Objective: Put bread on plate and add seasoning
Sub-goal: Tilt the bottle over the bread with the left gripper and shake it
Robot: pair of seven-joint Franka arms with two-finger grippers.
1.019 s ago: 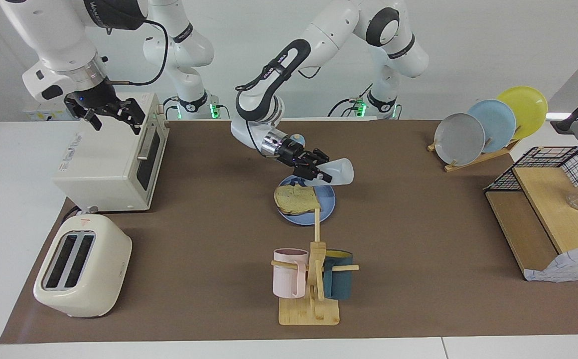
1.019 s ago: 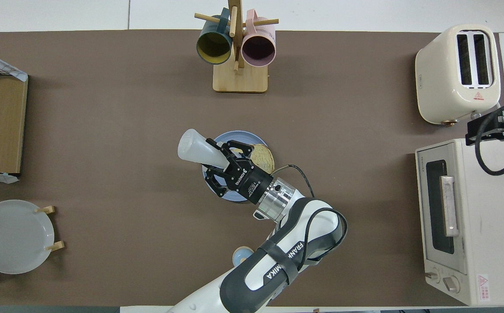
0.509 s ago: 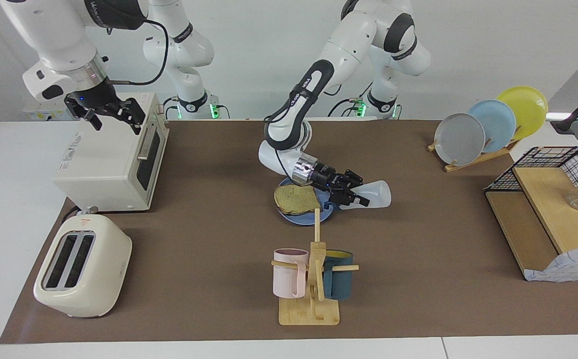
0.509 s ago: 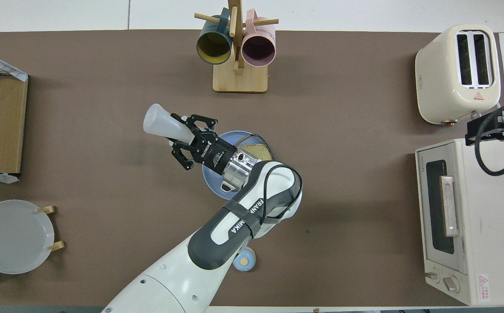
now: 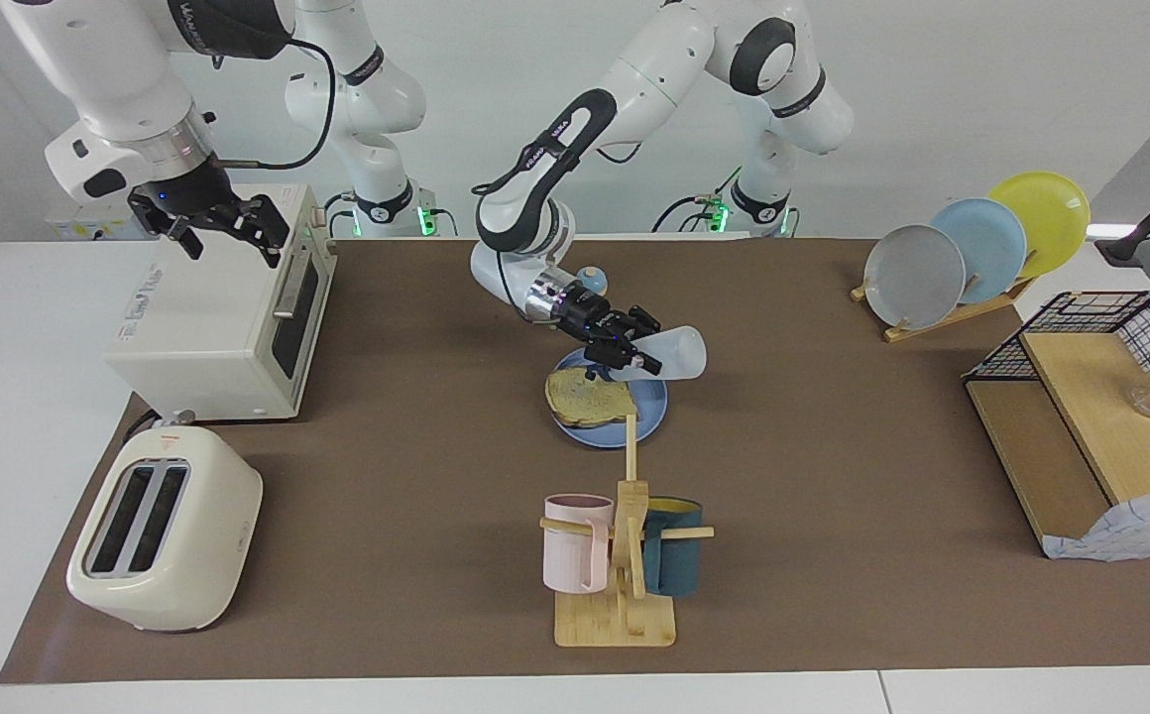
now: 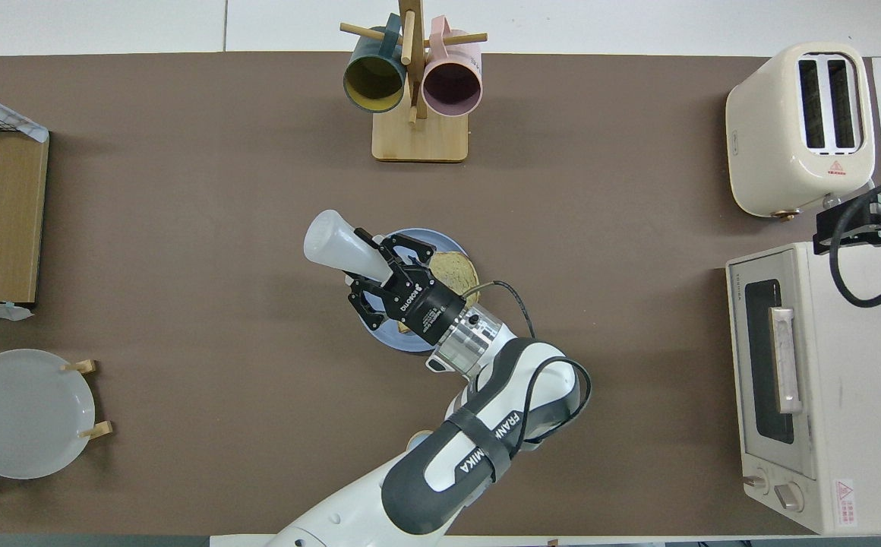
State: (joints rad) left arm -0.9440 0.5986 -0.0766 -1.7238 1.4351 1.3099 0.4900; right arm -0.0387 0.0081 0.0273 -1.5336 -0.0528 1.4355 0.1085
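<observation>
The bread [image 5: 590, 397] lies on the blue plate [image 5: 650, 415] in the middle of the table; in the overhead view the bread [image 6: 457, 272] and the plate's rim [image 6: 418, 234] show partly under the arm. My left gripper [image 5: 625, 355] [image 6: 387, 273] is shut on the neck of the seasoning bottle [image 5: 676, 351] [image 6: 338, 247]. It holds the bottle tipped on its side just above the plate, nozzle end toward the bread. The cap is hidden in the fingers. My right gripper [image 5: 228, 233] waits open above the oven.
A white oven [image 5: 218, 317] and a cream toaster [image 5: 164, 526] stand at the right arm's end. A wooden mug rack [image 5: 620, 555] with two mugs stands farther out than the plate. A plate rack [image 5: 972, 258] and a wire shelf [image 5: 1100, 397] are at the left arm's end. A small bell [image 5: 590, 275] sits nearer the robots.
Half a second ago my left gripper had swung the bottle off the plate toward the left arm's end; now it is back over the plate. The right arm has not moved.
</observation>
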